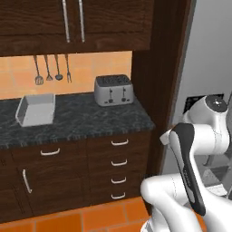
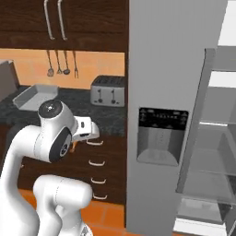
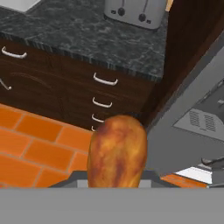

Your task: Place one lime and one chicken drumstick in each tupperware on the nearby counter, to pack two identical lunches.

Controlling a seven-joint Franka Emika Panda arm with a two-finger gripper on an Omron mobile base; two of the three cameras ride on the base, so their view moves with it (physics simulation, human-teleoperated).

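My gripper [image 3: 116,177] is shut on a browned chicken drumstick [image 3: 117,151], which rises at the bottom middle of the hand view and hides the finger tips. The hand hangs in front of the drawers, below the edge of the counter [image 3: 87,37]. One light-grey tupperware [image 1: 35,108] sits on the left of the dark marbled counter [image 1: 90,120], well left of the hand. It also shows in the right base view as the tupperware [image 2: 34,96]. The lime is out of view.
A silver toaster [image 1: 113,89] stands at the counter's right end, beside a dark wood panel [image 1: 156,81]. The grey fridge [image 2: 175,69] is to the right with its door [image 2: 203,133] swung open. Drawers with silver handles [image 3: 105,80] face the hand above an orange tiled floor [image 3: 30,148].
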